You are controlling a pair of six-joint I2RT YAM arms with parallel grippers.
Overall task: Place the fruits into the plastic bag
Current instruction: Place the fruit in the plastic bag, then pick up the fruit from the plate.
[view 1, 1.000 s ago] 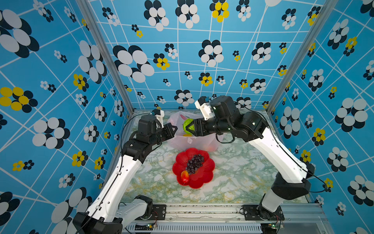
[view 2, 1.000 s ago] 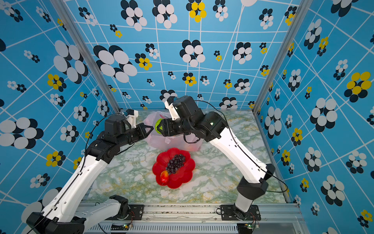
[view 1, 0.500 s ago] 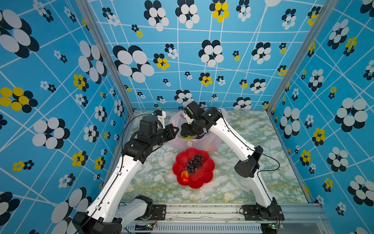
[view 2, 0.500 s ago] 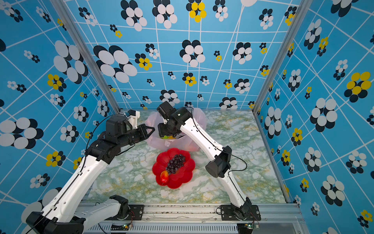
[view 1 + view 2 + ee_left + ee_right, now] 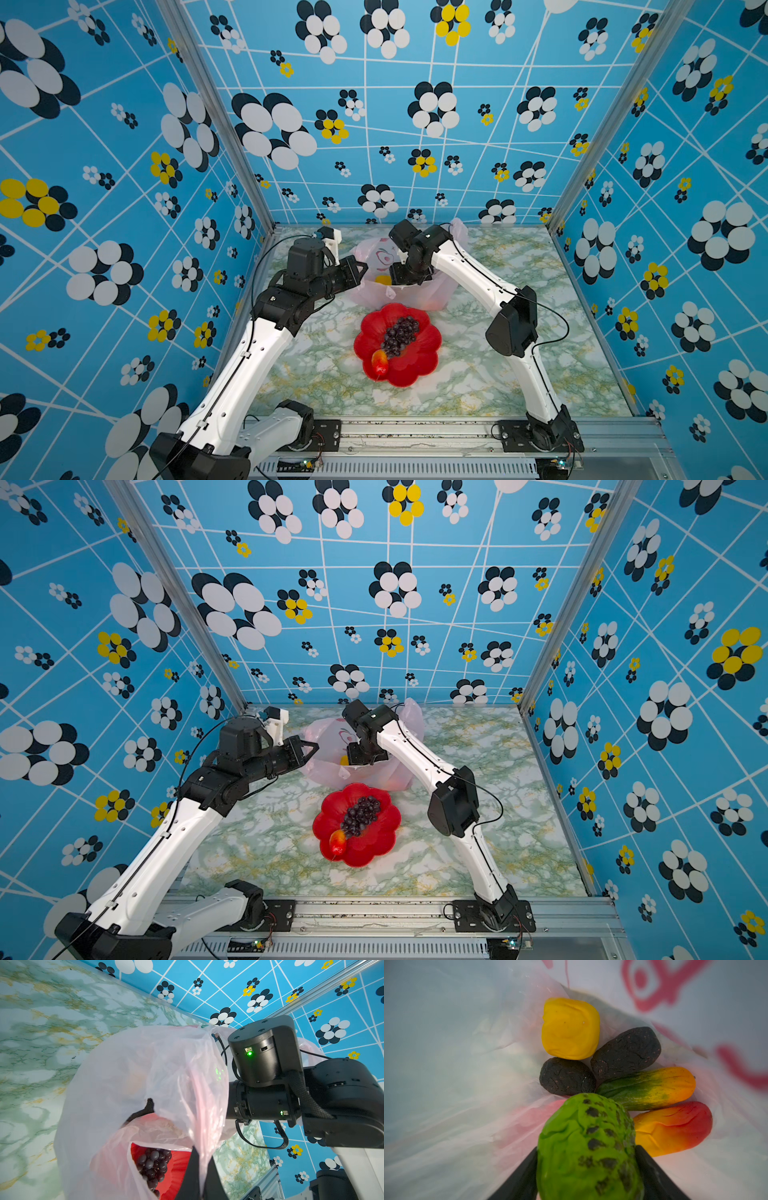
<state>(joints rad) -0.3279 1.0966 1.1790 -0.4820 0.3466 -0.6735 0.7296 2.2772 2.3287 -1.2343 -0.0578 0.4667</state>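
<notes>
The plastic bag [image 5: 362, 291] [image 5: 320, 766] stands at the back of the table, mouth up. My left gripper [image 5: 202, 1157] [image 5: 360, 266] is shut on its left rim and holds it up. My right gripper [image 5: 586, 1148] reaches down inside the bag [image 5: 446, 1064], its fingers pressed against both sides of a green kiwi [image 5: 587, 1147]. Below it in the bag lie a yellow fruit [image 5: 570, 1028], two dark avocados [image 5: 566, 1076] [image 5: 626, 1052], a green-orange fruit [image 5: 648, 1088] and a red-orange mango [image 5: 675, 1128]. A purple grape bunch [image 5: 400, 336] and a small red fruit [image 5: 379, 362] sit on the plate.
The red flower-shaped plate [image 5: 419, 365] [image 5: 374, 845] lies just in front of the bag, mid-table. My right arm's elbow [image 5: 513, 328] hangs low to the right of the plate. Blue patterned walls close in the marbled table [image 5: 478, 386] on three sides.
My right arm has dropped from above the bag's mouth down into the bag with the green kiwi. The left gripper has kept its hold on the rim.
</notes>
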